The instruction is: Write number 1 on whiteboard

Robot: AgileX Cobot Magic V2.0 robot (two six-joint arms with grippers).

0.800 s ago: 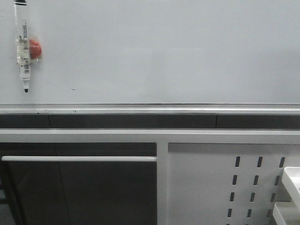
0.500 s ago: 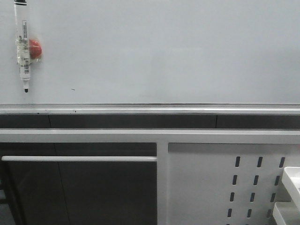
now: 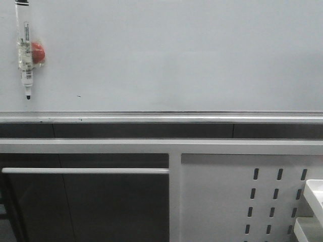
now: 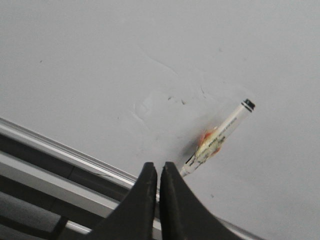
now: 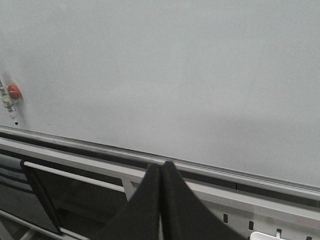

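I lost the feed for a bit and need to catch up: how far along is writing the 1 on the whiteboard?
Nothing looks done: the whiteboard carries no stroke, only a tiny dark speck. The marker pen hangs at the board's upper left by a red magnet, untouched. The left gripper is shut and empty just below the pen; the right gripper is shut too. Left: grasp the pen, draw the 1.

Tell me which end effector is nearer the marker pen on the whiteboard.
Left. The left end effector sits just below the marker pen, close to its tip. The right end effector is far off to the side; the pen is small at its view's edge.
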